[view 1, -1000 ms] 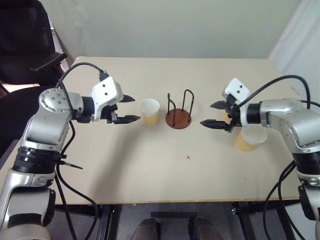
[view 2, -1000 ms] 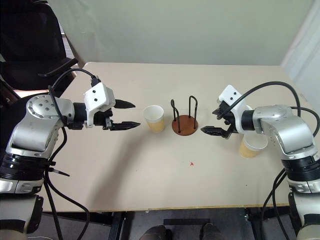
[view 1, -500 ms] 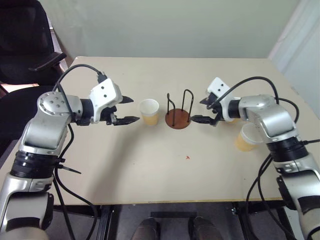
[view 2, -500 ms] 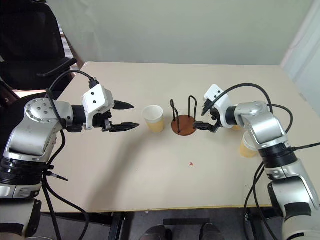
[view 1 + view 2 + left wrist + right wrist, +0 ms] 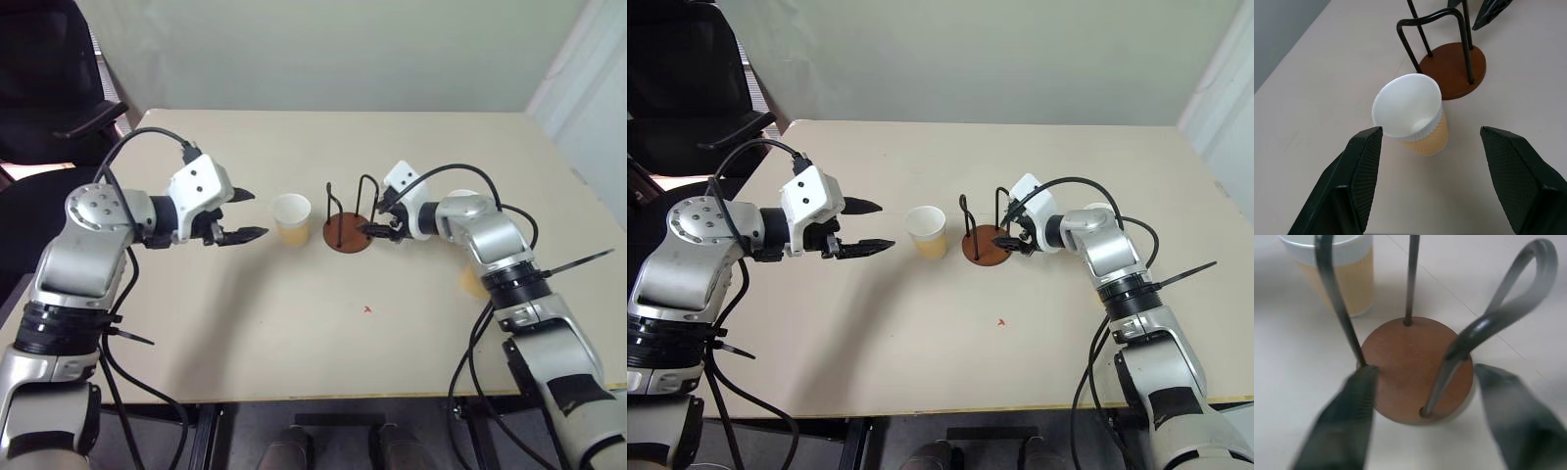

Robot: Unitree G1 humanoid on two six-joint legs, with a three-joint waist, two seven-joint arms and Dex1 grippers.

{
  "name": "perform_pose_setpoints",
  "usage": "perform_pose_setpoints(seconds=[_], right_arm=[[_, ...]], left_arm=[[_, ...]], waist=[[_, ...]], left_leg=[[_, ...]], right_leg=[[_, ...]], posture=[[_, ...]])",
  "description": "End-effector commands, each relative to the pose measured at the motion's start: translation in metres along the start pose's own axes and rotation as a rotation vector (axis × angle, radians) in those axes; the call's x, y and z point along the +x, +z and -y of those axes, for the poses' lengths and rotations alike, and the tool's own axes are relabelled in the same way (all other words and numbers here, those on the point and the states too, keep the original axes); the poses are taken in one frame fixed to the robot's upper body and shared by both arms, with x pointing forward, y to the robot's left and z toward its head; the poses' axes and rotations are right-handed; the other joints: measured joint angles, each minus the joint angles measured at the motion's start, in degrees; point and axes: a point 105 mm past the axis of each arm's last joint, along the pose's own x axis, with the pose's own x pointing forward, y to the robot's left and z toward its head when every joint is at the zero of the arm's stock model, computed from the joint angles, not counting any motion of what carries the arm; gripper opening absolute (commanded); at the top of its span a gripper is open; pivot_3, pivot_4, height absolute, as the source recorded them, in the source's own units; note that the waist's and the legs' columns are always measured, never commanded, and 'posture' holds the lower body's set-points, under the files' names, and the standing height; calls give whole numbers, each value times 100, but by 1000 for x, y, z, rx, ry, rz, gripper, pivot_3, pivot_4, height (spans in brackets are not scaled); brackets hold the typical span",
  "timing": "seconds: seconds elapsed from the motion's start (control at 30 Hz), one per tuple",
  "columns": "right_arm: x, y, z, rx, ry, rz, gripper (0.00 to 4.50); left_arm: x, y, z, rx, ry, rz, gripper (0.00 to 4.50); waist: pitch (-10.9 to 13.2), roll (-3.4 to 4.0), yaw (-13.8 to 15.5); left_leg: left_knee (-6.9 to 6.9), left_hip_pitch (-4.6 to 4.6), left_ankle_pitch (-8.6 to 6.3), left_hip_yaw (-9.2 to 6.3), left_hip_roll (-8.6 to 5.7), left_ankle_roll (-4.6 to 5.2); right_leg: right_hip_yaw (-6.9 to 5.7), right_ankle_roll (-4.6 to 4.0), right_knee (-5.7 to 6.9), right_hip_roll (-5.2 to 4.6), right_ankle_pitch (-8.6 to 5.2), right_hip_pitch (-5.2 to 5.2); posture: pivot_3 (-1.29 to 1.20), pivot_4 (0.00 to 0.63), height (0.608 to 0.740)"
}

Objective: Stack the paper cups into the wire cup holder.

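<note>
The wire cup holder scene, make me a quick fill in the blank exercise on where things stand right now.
1. The wire cup holder holds ____ cups.
2. The paper cup stands upright between the holder and the ____ pincer.
3. The right pincer, its fingers apart, is at the holder's ____ base.
4. The left pincer is open and holds ____.

Missing words: no; left; reddish-brown; nothing
</note>
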Motion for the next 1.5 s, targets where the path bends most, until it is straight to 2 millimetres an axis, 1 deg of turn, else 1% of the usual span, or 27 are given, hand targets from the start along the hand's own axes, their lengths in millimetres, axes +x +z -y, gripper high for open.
perform_pose_setpoints(seconds=[0.03, 0.07, 0.2, 0.23, 0.33, 0.4, 0.5, 0.6, 0.67, 0.77, 0.83, 0.9, 0.97, 1.0, 1.13, 1.23, 1.33, 1.4, 1.43, 1.47, 1.5], right_arm=[[-7, 15, 8, -16, -37, 59, 1798], [-7, 15, 9, -14, -39, 62, 1517], [-9, 15, 8, -10, -43, 72, 91], [-10, 16, 8, -7, -42, 78, 36], [-18, 21, 6, 2, -30, 97, 36], [-25, 25, 3, 10, -14, 116, 36], [-37, 31, -6, 14, 23, 135, 36], [-52, 32, -26, 0, 108, 136, 36], [-61, 29, -39, -20, 163, 110, 36], [-73, 21, -55, -45, 234, 66, 36], [-83, 12, -67, -74, 291, 14, 36], [-88, 1, -74, -95, 324, -29, 36], [-91, -10, -80, -118, 344, -72, 36], [-93, -13, -82, -124, 354, -82, 36], [-92, -16, -85, -144, 367, -99, 36], [-87, -18, -84, -144, 359, -99, 36], [-74, -31, -77, -163, 301, -135, 36], [-72, -36, -76, -171, 289, -152, 36], [-72, -37, -76, -170, 293, -155, 589], [-72, -38, -76, -169, 294, -157, 771], [-72, -40, -75, -170, 291, -161, 1123]], left_arm=[[-8, 11, -5, 31, 35, 31, 3443], [-8, 11, -5, 30, 34, 32, 3443], [-7, 12, -4, 22, 31, 41, 3443], [-6, 13, -4, 9, 31, 52, 3443], [-7, 15, 0, -67, 4, 97, 3443], [-9, 20, 15, -171, -84, 162, 3443], [-17, 25, 43, -247, -235, 202, 3443], [-22, 25, 57, -283, -316, 198, 3443], [-23, 23, 63, -267, -355, 177, 3443], [-22, 25, 67, -263, -383, 179, 3443], [-22, 24, 70, -245, -409, 162, 3443], [-23, 25, 73, -232, -432, 151, 3443], [-24, 27, 75, -213, -460, 145, 3443], [-24, 29, 76, -204, -474, 142, 3443], [-18, 37, 71, -169, -484, 144, 3443], [-14, 40, 67, -158, -479, 147, 3443], [-10, 39, 67, -148, -479, 146, 3443], [-8, 38, 69, -142, -484, 146, 3443], [-7, 38, 71, -137, -488, 146, 3443], [-7, 37, 72, -129, -491, 145, 3443], [-6, 37, 73, -123, -490, 144, 3443]], waist=[[0, 0, 0], [0, 0, 0], [0, 0, 0], [0, 0, 0], [0, 0, 4], [0, 0, 1], [0, 0, 3], [0, -1, 17], [0, -1, 18], [0, -1, 28], [0, -1, 27], [-1, -3, 23], [-1, -3, 17], [-1, -4, 14], [-1, -4, 3], [-1, -5, 1], [-2, -5, -15], [-2, -5, -17], [-2, -5, -17], [-2, -7, -17], [-1, -6, -17]], left_leg=[[-1, 0, 0, 0, 0, 0], [-1, 0, 0, 0, 0, -1], [-1, 0, 2, -1, 0, -5], [-1, 0, 2, -1, 0, -7], [0, 0, 3, -2, 0, -8], [-2, 0, 4, 1, 0, -9], [-12, -1, 1, 3, 1, -15], [-11, -3, -2, 0, 3, -21], [-7, 0, -2, -1, 4, -22], [2, 7, 2, -2, 3, -25], [10, 14, 9, -3, 3, -25], [8, 19, 16, -3, 4, -25], [5, 32, 19, -3, 5, -27], [1, 37, 23, -4, 5, -27], [-5, 45, 26, -4, 7, -25], [-6, 45, 32, -5, 9, -16], [-6, 47, 38, -5, 9, -10], [-6, 49, 40, -6, 9, -7], [-6, 50, 40, -6, 9, -4], [-6, 50, 41, -6, 9, -3], [-7, 49, 41, -8, 9, -2]], right_leg=[[0, 0, 0, 0, 0, 0], [0, 0, 0, 0, 0, -1], [0, 0, 2, 0, 0, 0], [0, 0, 2, 0, 0, 0], [-1, -1, 4, 0, 0, 0], [-1, -1, 4, 0, 0, -1], [-2, 0, 5, 3, 0, -1], [-5, 0, 3, 6, 0, 3], [-6, 0, -4, 7, 0, 6], [-3, 0, -1, 6, 0, 16], [-3, -4, 6, 6, 3, 21], [-2, -9, 9, 5, 7, 26], [-1, -16, 11, 6, 12, 33], [-1, -18, 12, 6, 14, 37], [0, -35, 21, 6, 26, 37], [-1, -45, 21, 6, 32, 38], [-1, -53, 20, 6, 37, 39], [-1, -54, 21, 6, 40, 40], [-1, -50, 21, 6, 43, 42], [-1, -50, 21, 6, 43, 43], [-3, -53, 19, 6, 44, 43]], posture=[[0, 150, 740], [0, 150, 740], [0, 150, 740], [0, 150, 740], [0, 150, 740], [0, 150, 740], [0, 150, 740], [0, 150, 740], [0, 150, 740], [0, 150, 740], [0, 150, 740], [0, 150, 740], [0, 150, 740], [0, 150, 740], [0, 150, 740], [0, 150, 740], [0, 150, 740], [0, 150, 740], [0, 150, 740], [0, 150, 740], [0, 150, 740]])
